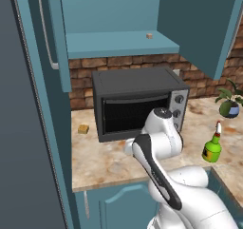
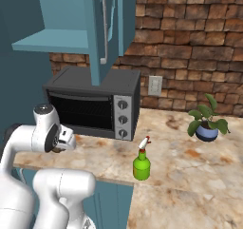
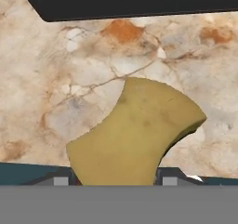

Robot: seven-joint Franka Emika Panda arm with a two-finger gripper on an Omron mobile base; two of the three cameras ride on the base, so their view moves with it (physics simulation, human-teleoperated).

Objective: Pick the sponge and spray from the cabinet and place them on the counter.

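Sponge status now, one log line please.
sponge: in gripper, above counter | spray: on counter | cabinet: open

pincer (image 3: 116, 181) tips behind sponge (image 3: 135, 135)

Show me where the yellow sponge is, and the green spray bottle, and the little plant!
sponge (image 3: 135, 135): hand view, middle of its flat yellow face.
spray (image 2: 141, 167): right base view, on the green bottle body.
plant (image 2: 207, 133): right base view, on its blue pot.
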